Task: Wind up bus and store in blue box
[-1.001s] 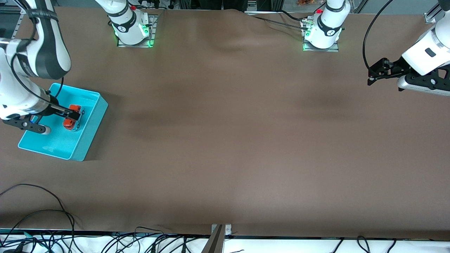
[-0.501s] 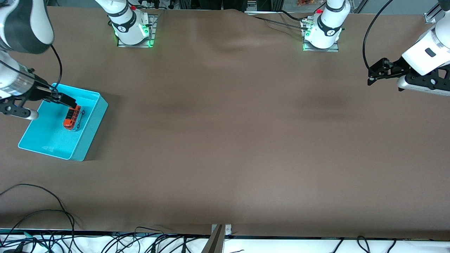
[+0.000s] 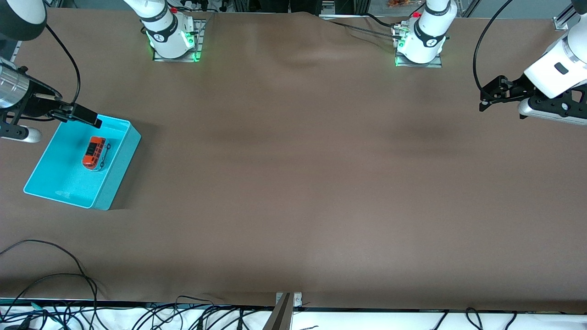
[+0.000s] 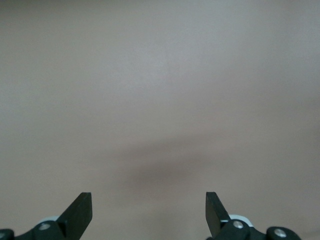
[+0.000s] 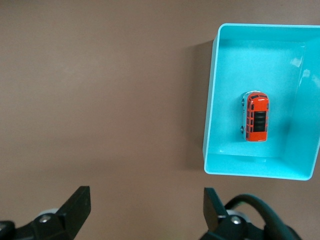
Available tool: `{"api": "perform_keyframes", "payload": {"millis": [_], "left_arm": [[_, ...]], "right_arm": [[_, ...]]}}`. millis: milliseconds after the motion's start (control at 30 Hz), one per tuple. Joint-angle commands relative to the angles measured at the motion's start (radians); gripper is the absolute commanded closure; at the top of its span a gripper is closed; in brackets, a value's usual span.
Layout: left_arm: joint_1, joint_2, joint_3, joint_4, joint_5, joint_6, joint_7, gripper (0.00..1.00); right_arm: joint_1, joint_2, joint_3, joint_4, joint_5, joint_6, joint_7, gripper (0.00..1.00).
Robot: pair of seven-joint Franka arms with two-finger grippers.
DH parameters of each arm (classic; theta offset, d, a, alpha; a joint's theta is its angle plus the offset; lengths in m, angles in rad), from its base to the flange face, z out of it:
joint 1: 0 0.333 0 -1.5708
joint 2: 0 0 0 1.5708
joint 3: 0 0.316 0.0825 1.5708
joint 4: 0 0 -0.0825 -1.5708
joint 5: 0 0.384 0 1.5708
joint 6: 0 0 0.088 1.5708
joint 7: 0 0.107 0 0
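The right gripper point(image 3: 69, 112) hangs in the air with its jaws spread wide and nothing between them, over the table just at the edge of the blue box point(image 3: 120, 158) that lies farther from the front camera. In the right wrist view its two dark fingertips point(image 5: 77, 205) stand well apart above bare brown cloth, with the box off to one side of them, so the gripper is clear of the box walls and touches nothing.

Below it, the blue box sits at the right arm's end of the table, its long side running at a slant toward the front camera. The bus point(image 3: 93, 152) lies inside on the flat bottom, roof up, roughly in the middle and in the half of the box farther from the front camera, close to the long wall that faces the table's centre. In the right wrist view the bus point(image 5: 255, 116) rests apart from every wall.

The left gripper point(image 3: 493, 94) waits over the left arm's end of the table, also open and empty.

As a judgement: storing looks done, since the bus is in the box and released. Whether it was wound cannot be told. Little seems left except drawing the right arm clear.
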Motion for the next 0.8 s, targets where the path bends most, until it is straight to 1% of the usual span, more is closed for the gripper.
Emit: {"api": "perform_keyframes", "payload": {"millis": [0,133,367,601,768], "left_arm": [[0.001,0.011,-0.005,0.024,0.017,-0.005,0.012,0.0],[0.001,0.011,-0.005,0.024,0.019,-0.005,0.012,0.0],[0.001,0.011,-0.005,0.024,0.017,-0.005,0.012,0.0],[0.001,0.011,-0.005,0.024,0.019,-0.005,0.012,0.0],[0.001,0.012,-0.005,0.024,0.017,-0.005,0.012,0.0]], "right_arm": [[0.012,0.015,-0.013,0.055,0.026,-0.058,-0.064,0.0],[0.01,0.019,-0.012,0.065,0.024,-0.082,-0.144,0.0],[0.007,0.031,-0.004,0.073,0.007,-0.092,-0.141,0.0],[0.004,0.031,-0.012,0.081,0.003,-0.092,-0.144,0.0],[0.006,0.029,-0.006,0.081,-0.023,-0.102,-0.139,0.0]]}}
